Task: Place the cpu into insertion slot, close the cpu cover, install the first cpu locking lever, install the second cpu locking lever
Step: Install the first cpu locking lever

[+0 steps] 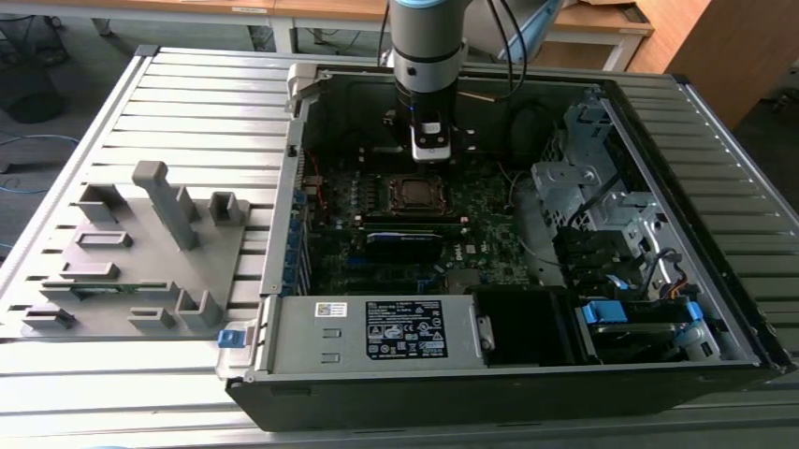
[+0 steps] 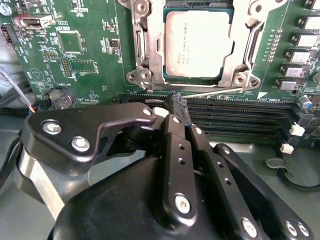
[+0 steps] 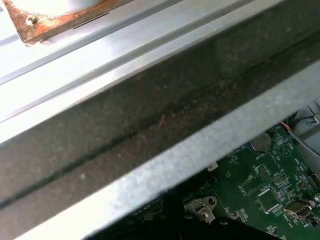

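1 cpu point(image 2: 198, 44) lies under 1 closed cpu cover point(image 2: 151, 52) on 1 green mobo point(image 2: 95, 75). Jaws are together, tips touching 1 thin locking lever point(image 2: 215, 92) beside cover.

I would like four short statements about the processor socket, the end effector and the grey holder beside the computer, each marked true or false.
1. The brownish-grey square metallic chip sits inside the socket. True.
2. The silvery square metal frame cover stands upright, open. False: it lies flat around the chip.
3. The black end effector has its fingers spread wide. False: they are pressed together on the end of the thin silvery lever rod.
4. The grey plastic holder plate lies at the exterior view's left of the black open computer case. True.
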